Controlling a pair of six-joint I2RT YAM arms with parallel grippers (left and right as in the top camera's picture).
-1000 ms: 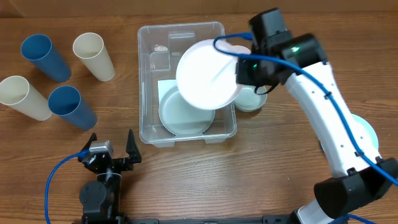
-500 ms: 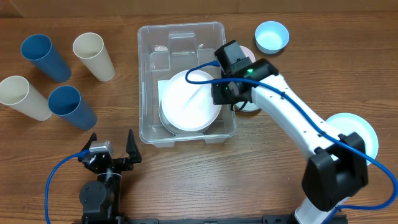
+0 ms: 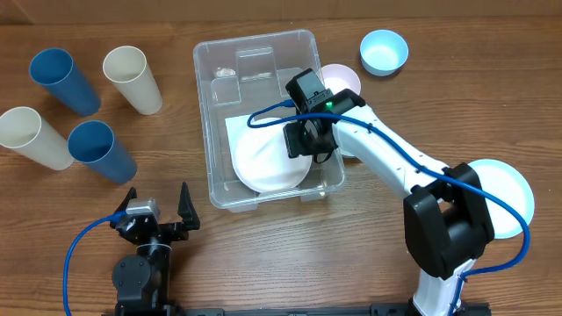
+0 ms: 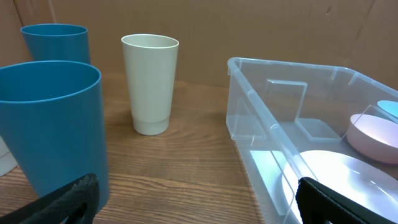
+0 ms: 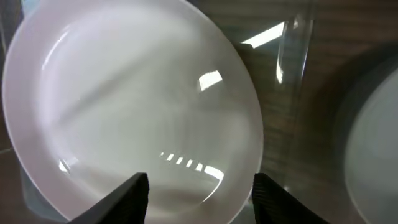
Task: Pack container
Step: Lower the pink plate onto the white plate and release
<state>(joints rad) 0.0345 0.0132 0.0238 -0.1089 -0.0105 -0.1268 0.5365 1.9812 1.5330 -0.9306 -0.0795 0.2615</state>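
The clear plastic container (image 3: 204,105) stands at the table's middle back. A white plate (image 3: 263,162) lies flat in its near half. My right gripper (image 3: 303,145) reaches down inside the container over the plate's right edge. In the right wrist view its fingers stand apart above the plate (image 5: 124,106), touching nothing, and the right gripper (image 5: 200,196) is open. My left gripper (image 3: 158,206) rests open at the front left, empty. In the left wrist view the left gripper (image 4: 199,199) faces the container (image 4: 261,118) with the plate (image 4: 348,171) inside.
Two blue cups (image 3: 61,79) (image 3: 101,149) and two cream cups (image 3: 132,79) (image 3: 35,138) stand at the left. A pink bowl (image 3: 342,79) and a blue bowl (image 3: 384,51) sit right of the container. Another white plate (image 3: 505,193) lies at the far right.
The right gripper carried the white plate down into the container, laid it flat and opened. The container's near end slid slightly right. The left arm stayed still.
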